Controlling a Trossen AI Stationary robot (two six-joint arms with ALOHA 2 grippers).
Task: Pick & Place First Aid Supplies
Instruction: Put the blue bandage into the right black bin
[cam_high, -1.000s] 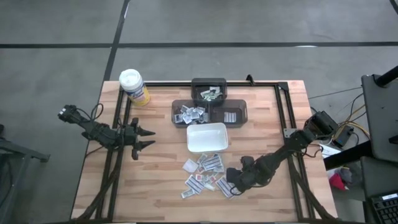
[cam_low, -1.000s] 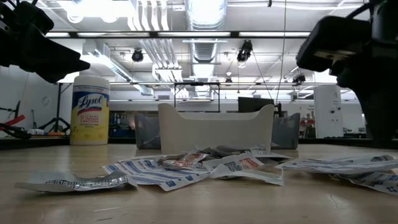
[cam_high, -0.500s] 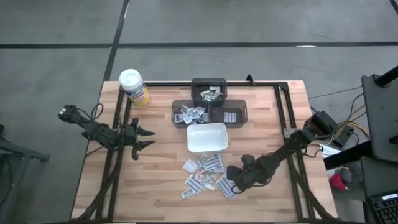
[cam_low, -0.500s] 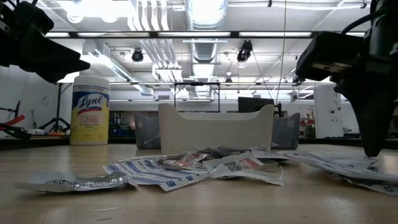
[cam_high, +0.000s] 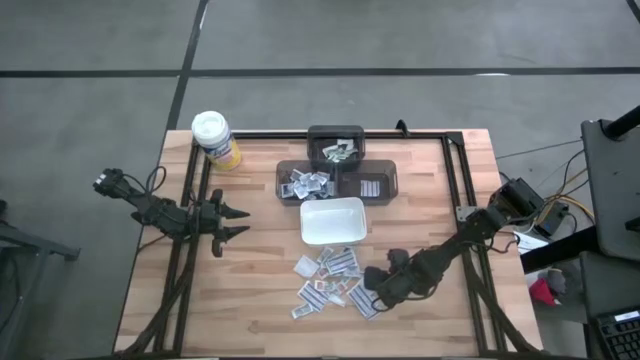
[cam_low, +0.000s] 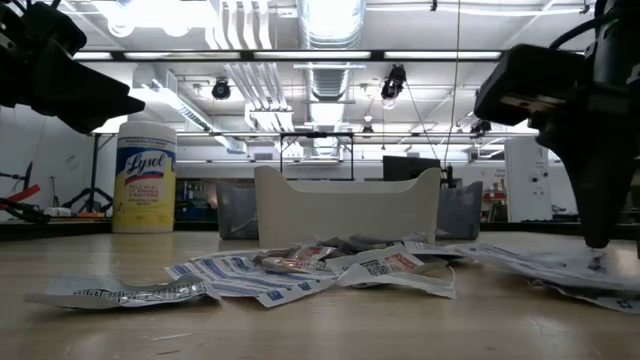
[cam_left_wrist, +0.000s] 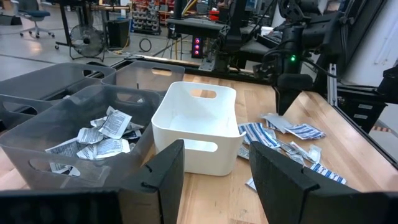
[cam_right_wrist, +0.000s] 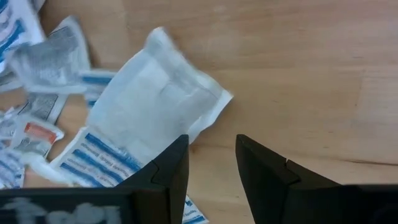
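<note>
Several small white and blue-printed first aid packets (cam_high: 330, 280) lie loose on the wooden table, near the white dish (cam_high: 333, 222). My right gripper (cam_high: 375, 290) points steeply down at the right end of this pile, its fingers a little apart. Bare wood shows between them in the right wrist view (cam_right_wrist: 212, 165). A plain white packet (cam_right_wrist: 152, 102) lies flat just ahead of them. My left gripper (cam_high: 235, 222) hangs open and level over the table's left side, aimed at the dish (cam_left_wrist: 199, 124). My right gripper comes from above, and one fingertip (cam_low: 598, 240) reaches down to a packet (cam_low: 590, 268) lying flat on the table. In the right wrist view that finger (cam_right_wrist: 165, 177) stands at the edge of a blue-striped packet (cam_right_wrist: 93, 158). I cannot tell whether it touches it.
Dark grey bins (cam_high: 335, 175) stand behind the dish, one holding several packets (cam_high: 305, 183). A yellow canister with a white lid (cam_high: 215, 140) stands at the far left corner. Black frame rails run along the table's left, right and far sides.
In the low view my right gripper's fingers have come down to the packets at the pile's right end, and the packet under them has shifted a little.
</note>
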